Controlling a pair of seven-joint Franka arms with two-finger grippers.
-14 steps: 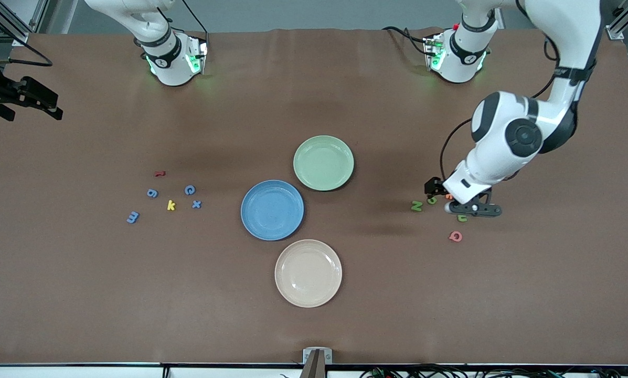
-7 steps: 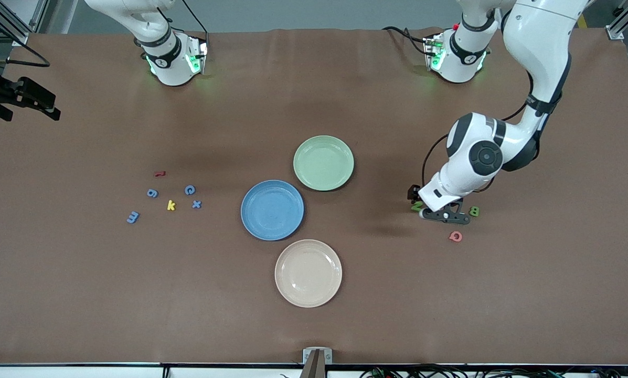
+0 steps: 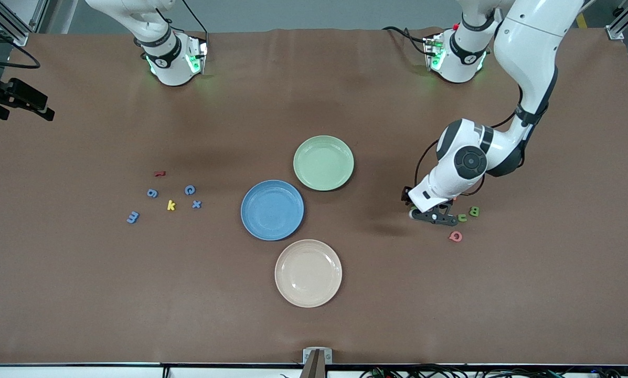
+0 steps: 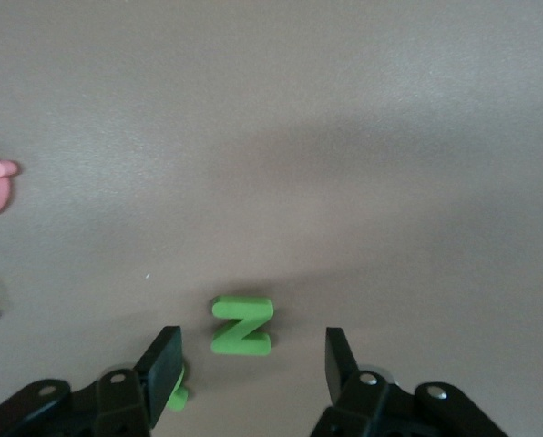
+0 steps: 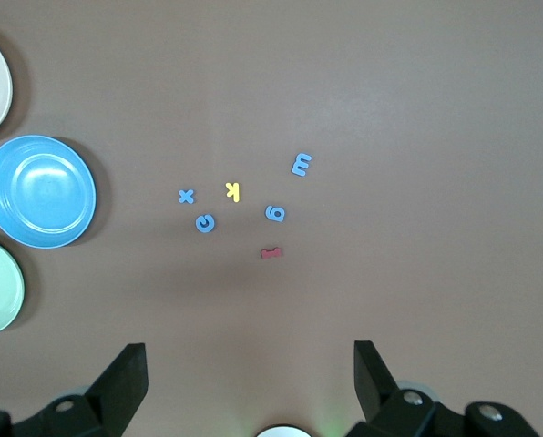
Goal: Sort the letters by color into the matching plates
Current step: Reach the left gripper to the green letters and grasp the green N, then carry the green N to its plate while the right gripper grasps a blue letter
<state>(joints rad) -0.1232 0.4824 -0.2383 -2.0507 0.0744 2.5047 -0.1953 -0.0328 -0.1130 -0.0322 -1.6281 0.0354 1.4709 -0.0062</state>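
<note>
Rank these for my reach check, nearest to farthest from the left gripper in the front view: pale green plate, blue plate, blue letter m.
Measured from the left gripper:
1. Round pale green plate, mid-table, toward the robots' bases.
2. Round blue plate, beside the green plate, nearer the front camera.
3. Small flat blue letter m, at the right arm's end.

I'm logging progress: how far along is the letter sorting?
Nothing is done: the blue plate and green plate hold no letters. In hand: the left gripper is still coming down above the green N, not gripping it. The right gripper waits open. All the letters remain.
</note>
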